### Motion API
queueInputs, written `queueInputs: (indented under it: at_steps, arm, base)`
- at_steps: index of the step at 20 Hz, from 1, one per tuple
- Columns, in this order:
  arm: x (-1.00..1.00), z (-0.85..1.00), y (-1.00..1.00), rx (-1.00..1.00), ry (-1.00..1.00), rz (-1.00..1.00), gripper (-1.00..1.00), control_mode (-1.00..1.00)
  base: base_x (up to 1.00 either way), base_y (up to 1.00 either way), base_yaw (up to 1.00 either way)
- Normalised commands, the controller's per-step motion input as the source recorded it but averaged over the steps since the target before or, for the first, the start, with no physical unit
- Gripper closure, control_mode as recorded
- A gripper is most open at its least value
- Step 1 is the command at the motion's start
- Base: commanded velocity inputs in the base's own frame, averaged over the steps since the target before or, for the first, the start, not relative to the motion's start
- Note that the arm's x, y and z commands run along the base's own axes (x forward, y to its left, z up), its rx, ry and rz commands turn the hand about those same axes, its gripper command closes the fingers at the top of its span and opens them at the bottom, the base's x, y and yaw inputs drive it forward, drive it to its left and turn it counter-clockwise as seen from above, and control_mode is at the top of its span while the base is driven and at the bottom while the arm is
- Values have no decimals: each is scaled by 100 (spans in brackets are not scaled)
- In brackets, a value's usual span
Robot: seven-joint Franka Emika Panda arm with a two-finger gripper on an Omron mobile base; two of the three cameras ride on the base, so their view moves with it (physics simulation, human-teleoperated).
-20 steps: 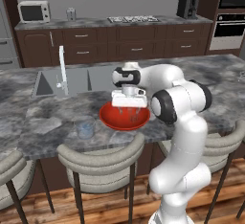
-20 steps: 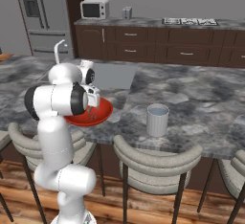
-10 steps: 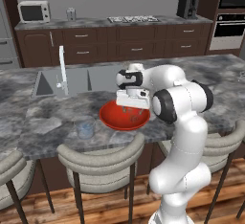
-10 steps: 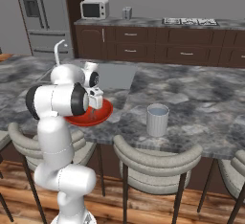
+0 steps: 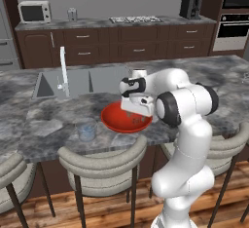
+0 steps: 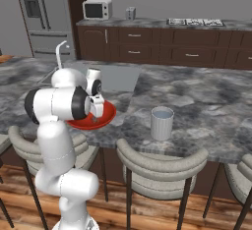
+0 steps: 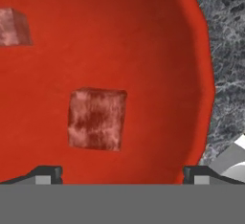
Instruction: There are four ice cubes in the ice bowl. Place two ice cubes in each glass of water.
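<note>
Hand view puts me right over the ice bowl (image 7: 158, 50), its red inside spread across most of the picture. One ice cube (image 7: 97, 118) lies on the bowl floor between the two finger tips and a little above them; a second ice cube (image 7: 14, 26) sits at the upper left edge, well apart from the first. The tips stand wide at the bottom corners with nothing between them, so I read the claw (image 7: 122, 173) as spread open and empty. Grey marbled table (image 7: 225, 50) shows past the bowl's rim on the right.

From the left base view, the claw (image 5: 137, 116) hangs down into the ice bowl (image 5: 113, 120), the forearm reaching in level from the right and the wrist bent downward over the rim. A glass of water (image 5: 87, 129) stands on the table (image 5: 39, 120) just left of the bowl.

From the right base view, the other glass of water (image 6: 162, 123) stands well apart from the ice bowl (image 6: 83, 122), to its right.
</note>
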Motion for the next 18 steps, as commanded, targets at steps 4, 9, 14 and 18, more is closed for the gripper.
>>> queueInputs:
  at_steps: [4,9,14,18]
  arm:
    - [0,-3,-6,-6,-6,-10,-100,-100]
    - [0,-9,-3,-5,-4,-5,-100,-100]
    - [16,-8,0,0,-1,0,-100,-100]
    - [31,-10,0,0,0,0,-100,-100]
  base:
    - [0,0,0]
    - [0,0,0]
    - [0,0,0]
    - [0,0,0]
